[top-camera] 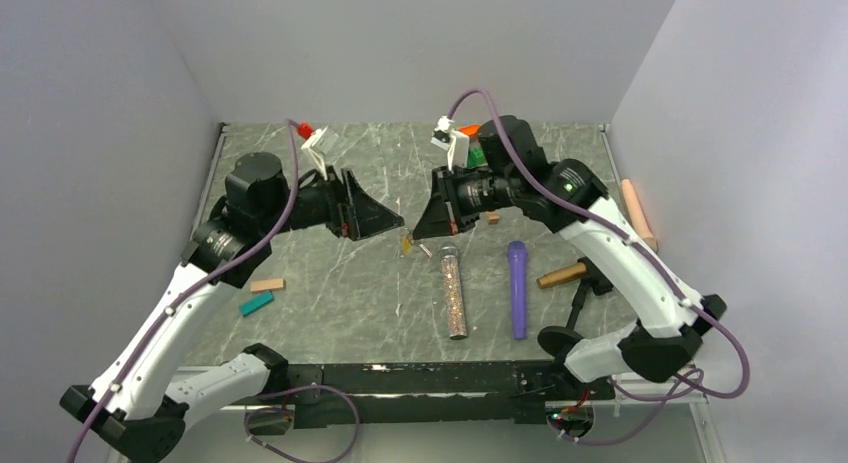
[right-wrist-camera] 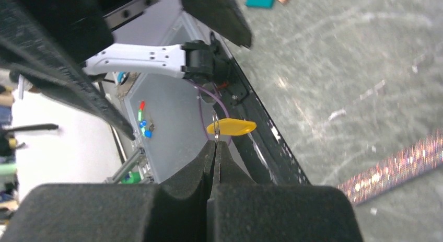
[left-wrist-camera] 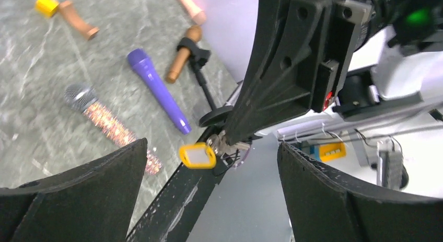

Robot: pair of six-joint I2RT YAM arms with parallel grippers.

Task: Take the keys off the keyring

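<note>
From above, both arms reach to the middle of the counter [top-camera: 340,283], and the left pincer [top-camera: 392,223] and right pincer [top-camera: 418,230] meet almost tip to tip. The keys [top-camera: 406,244] show as a small yellow fleck just under the tips. From this view I cannot tell how either pincer's jaws stand. A glitter mic [top-camera: 455,293] and a purple mic [top-camera: 517,288] lie near, on the right. A teal block [top-camera: 256,303] and a tan block [top-camera: 267,284] lie close together on the left.

In the left wrist view, the left pincer's fingers [left-wrist-camera: 94,184] are spread wide and touch nothing. Between them hangs the right pincer's tip. It grips the metal keyring [left-wrist-camera: 223,144], and the flat yellow piece hangs just beside it, clear of the counter. Both mics lie on the stone beyond.

In the right wrist view, the right pincer's fingers [right-wrist-camera: 183,200] are pressed together, pinching the keyring at its lower edge. The yellow piece sticks out to the right of the ring, just above the fingertips. A stretch of the glitter mic shows at lower right.
</note>
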